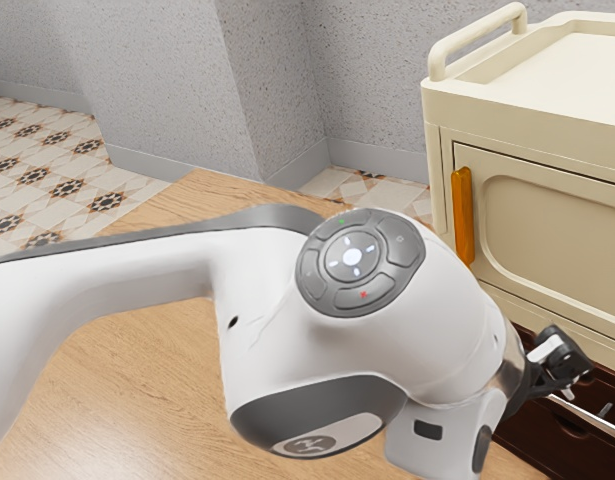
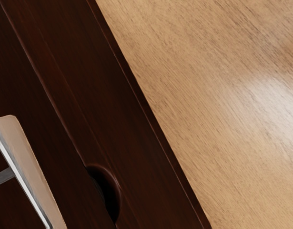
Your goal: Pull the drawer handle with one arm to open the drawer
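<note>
In the exterior view my black gripper [image 1: 562, 362] is at the far right, close in front of the dark brown cabinet [image 1: 543, 440] and just above its silver bar handle [image 1: 585, 414]. Whether it touches the handle cannot be told. The arm's wrist hides part of the cabinet front. From the wrist view, the long pale metal handle [image 2: 31, 174] runs slantwise along the dark drawer front [image 2: 22, 86], held off it by a short post. A dark rounded notch [image 2: 109, 193] is cut into the wood beside the handle. A thin gap at the drawer's edge can be made out.
A cream cart [image 1: 547, 215] with an orange upright handle [image 1: 462, 215] and a rail on top stands above the dark cabinet. Light wood [image 2: 222, 105] borders the cabinet's edge. Grey walls [image 1: 177, 80] rise behind a patterned tile floor [image 1: 47, 170].
</note>
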